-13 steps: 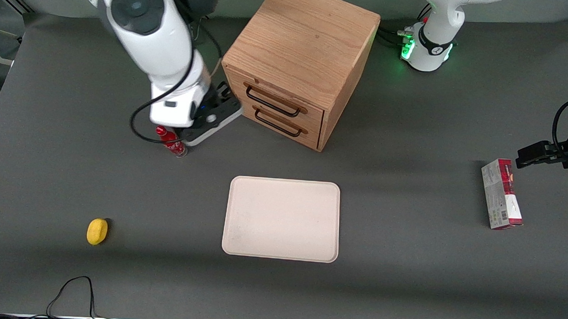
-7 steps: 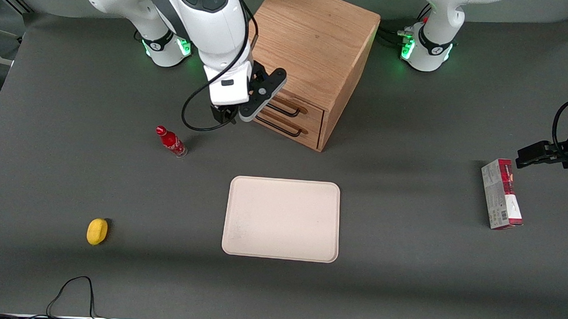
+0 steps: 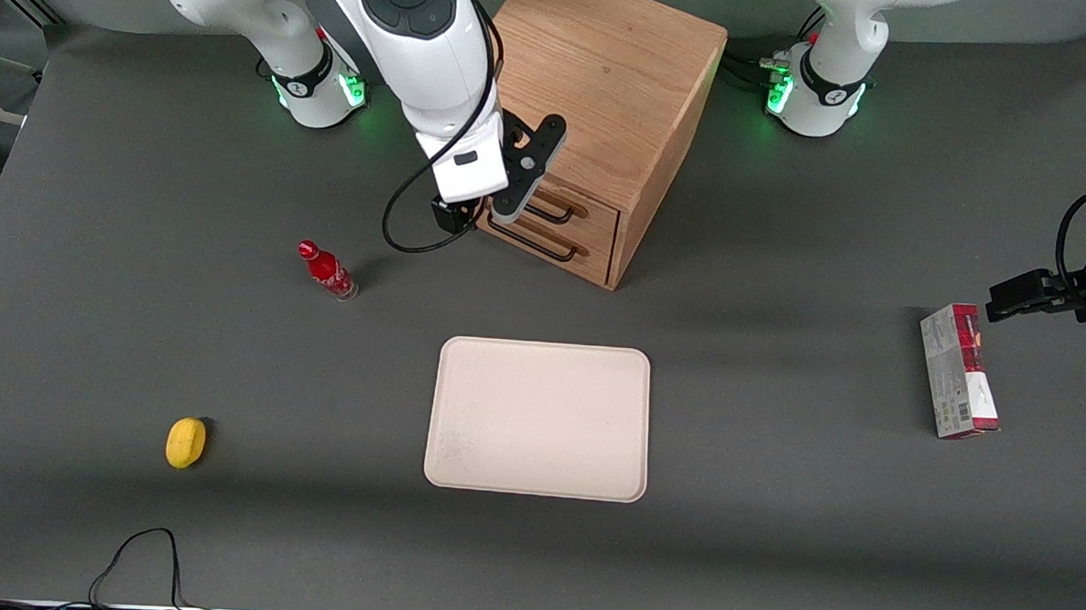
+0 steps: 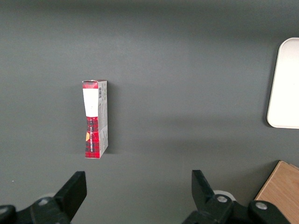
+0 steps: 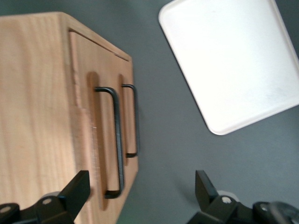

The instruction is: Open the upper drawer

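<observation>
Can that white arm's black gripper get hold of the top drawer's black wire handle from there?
Probably yes: the gripper, fingers open, hangs just in front of the closed upper drawer, and nothing sits between it and the handle.

Robot lab, grey table (image 3: 770, 553), Franka arms (image 3: 427, 25)

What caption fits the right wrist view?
Open gripper poised above the closed upper drawer, its black bar handle ungrasped, tray nearby.

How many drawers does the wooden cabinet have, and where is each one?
2. The upper drawer sits just under the cabinet top, shut; the lower drawer is directly below it. The hand, open, is in front of the upper drawer's handle, not yet gripping.
</observation>
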You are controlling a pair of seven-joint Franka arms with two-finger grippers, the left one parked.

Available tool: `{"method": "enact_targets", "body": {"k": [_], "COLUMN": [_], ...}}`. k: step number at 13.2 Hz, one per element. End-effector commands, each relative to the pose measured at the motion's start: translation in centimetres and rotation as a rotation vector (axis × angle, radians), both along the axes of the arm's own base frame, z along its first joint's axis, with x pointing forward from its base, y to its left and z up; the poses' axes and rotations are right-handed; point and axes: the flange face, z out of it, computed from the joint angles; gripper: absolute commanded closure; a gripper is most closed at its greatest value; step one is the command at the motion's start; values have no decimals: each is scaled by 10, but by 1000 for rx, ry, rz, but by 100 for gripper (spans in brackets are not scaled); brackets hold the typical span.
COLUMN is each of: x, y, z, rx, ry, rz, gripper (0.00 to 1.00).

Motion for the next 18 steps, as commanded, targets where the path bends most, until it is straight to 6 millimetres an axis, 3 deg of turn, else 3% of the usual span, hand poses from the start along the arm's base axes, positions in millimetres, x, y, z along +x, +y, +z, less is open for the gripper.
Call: {"method": "enact_targets", "body": {"k": [1, 8, 14, 18], "x": [-5, -7, -13, -19], "y": [2, -3, -10, -5], "z": [2, -27, -64, -85], "rx": [50, 52, 61, 63], "ry": [48, 52, 33, 25], "rz": [17, 78, 67, 71], "gripper": [0, 0, 0, 0]}}
